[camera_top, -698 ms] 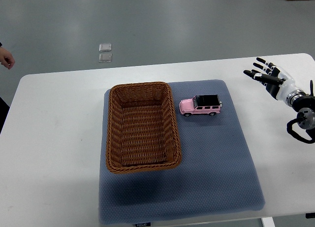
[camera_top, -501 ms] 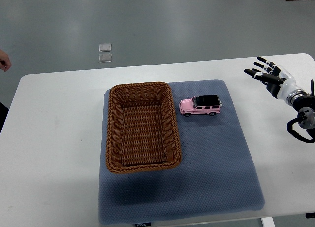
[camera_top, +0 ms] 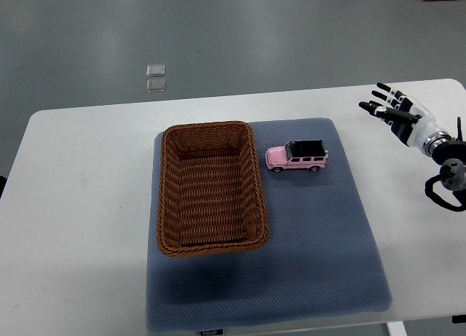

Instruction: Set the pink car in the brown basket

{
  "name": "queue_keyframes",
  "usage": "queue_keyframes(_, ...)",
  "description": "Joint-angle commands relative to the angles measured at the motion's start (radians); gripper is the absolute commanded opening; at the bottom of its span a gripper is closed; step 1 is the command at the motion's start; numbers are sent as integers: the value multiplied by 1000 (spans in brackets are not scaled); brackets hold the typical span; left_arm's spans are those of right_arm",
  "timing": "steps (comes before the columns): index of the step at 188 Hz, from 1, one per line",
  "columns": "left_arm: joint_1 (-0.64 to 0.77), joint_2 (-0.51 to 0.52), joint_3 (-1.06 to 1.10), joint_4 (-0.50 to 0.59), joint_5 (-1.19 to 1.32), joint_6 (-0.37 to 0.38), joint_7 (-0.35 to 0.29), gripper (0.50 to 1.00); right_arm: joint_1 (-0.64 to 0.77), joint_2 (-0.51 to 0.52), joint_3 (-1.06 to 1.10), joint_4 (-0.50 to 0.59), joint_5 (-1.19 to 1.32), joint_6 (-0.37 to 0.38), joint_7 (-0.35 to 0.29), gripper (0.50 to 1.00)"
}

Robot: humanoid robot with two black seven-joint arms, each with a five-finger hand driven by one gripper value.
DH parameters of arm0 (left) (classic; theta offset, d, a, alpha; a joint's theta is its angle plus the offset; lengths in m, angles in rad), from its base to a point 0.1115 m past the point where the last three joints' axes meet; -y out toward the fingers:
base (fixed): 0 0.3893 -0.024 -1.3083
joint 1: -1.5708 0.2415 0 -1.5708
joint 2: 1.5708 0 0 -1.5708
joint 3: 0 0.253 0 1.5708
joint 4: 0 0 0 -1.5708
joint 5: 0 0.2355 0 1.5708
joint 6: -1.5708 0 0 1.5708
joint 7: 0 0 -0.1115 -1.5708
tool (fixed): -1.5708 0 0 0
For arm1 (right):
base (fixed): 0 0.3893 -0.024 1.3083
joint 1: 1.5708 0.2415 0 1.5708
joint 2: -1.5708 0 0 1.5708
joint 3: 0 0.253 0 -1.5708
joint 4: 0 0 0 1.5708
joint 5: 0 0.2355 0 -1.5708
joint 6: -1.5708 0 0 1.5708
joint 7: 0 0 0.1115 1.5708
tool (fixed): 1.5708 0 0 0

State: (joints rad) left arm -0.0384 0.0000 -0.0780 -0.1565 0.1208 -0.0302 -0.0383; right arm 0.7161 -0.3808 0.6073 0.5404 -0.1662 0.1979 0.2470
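1. Since the earlier frames my right hand (camera_top: pixel 393 114) has shifted only slightly, up and a touch left at the right edge of the frame, and the person's hand at the far left edge has gone from view. The car has not moved.
2. The pink car (camera_top: pixel 296 157) stands on its wheels right of centre, just beside the basket's right rim but apart from it. It is small, boxy, glossy, with a black roof.
3. My right hand is spread wide, holding nothing, well apart from the car at the upper right.
4. Risk, as I judge it: the car has wheels, so a sideways nudge from a finger could roll it along the mat (camera_top: pixel 320 256); its smooth, hard body may slip in a loose pinch.
5. The brown basket (camera_top: pixel 166 205) is woven wicker, rectangular, with raised walls. Carrying the car too low could catch the rim and tip or drag it.
6. The grey-blue mat looks finely textured; the table (camera_top: pixel 80 205) is smooth and white.
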Motion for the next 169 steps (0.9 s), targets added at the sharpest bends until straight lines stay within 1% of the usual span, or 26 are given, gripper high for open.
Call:
queue_keyframes(1, 0, 0, 0, 0, 0, 0, 0, 1000, 2, 2, 2, 1, 1, 11, 0, 915)
queue_keyframes(68, 0, 0, 1, 2, 0, 0, 0, 1000, 28, 13, 2, 4, -1, 5, 2, 915)
queue_keyframes(94, 0, 0, 1, 2, 0, 1, 0, 1000, 43, 5, -12, 6, -6, 25, 0, 913)
queue_keyframes(110, 0, 0, 3, 2, 0, 1, 0, 1000, 52, -1, -15, 4, -18, 54, 0, 913)
queue_keyframes(132, -2, 0, 3, 2, 0, 1, 0, 1000, 71, 0, -17, 6, -81, 77, 0, 913)
queue_keyframes(158, -2, 0, 4, 2, 0, 1, 0, 1000, 98, 2, -21, 6, -233, 83, 3, 913)
queue_keyframes(169, -2, 0, 6, 2, 0, 1, 0, 1000, 108, 2, -21, 10, -311, 94, 15, 913)
